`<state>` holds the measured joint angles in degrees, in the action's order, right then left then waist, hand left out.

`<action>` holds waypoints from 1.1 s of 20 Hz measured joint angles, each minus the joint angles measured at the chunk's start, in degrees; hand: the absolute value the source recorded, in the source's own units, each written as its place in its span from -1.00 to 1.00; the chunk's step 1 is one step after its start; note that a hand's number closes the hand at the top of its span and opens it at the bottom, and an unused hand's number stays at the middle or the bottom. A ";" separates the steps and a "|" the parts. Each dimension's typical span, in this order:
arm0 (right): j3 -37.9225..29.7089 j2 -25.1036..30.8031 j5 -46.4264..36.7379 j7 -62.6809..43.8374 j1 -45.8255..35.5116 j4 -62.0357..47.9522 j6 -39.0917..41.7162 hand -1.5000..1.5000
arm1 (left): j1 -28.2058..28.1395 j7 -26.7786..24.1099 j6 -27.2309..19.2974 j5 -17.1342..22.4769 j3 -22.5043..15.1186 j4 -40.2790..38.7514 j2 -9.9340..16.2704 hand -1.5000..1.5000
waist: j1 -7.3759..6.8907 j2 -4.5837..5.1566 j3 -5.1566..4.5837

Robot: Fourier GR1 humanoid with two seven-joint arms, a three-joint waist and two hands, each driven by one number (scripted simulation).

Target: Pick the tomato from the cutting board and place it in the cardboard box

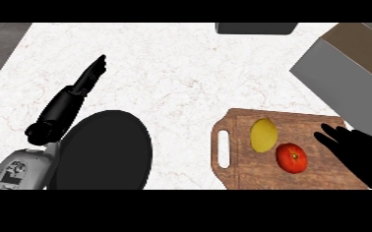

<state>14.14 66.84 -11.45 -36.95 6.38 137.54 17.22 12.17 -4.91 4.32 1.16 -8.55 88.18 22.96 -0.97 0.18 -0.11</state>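
A red tomato [291, 158] lies on the wooden cutting board [243, 177] at the lower right, just right of a yellow lemon [263, 134]. My right hand [347, 146] hovers over the board's right side, fingers straight and open, a short gap away from the tomato. The cardboard box [340, 73] stands at the right edge, grey on its near wall and brown inside at the top. My left hand [88, 77] rests open at the left, fingers pointing up over the bare counter.
A large black round plate [108, 152] sits at the lower left, beside my left forearm. A dark grey object [256, 28] lies at the counter's far edge. The white marble counter [189, 78] spreads between the hands.
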 measured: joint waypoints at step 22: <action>16.77 -26.13 -24.12 -9.07 -13.74 -15.51 11.69 -1.00 | -0.24 0.74 4.42 -2.97 5.24 0.33 -3.10 0.00 | 0.85 -0.19 0.10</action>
<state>30.91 40.71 -35.57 -46.02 -7.36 122.03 28.91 11.93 -4.18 8.73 -1.81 -3.30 88.50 19.86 -0.11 -0.01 -0.01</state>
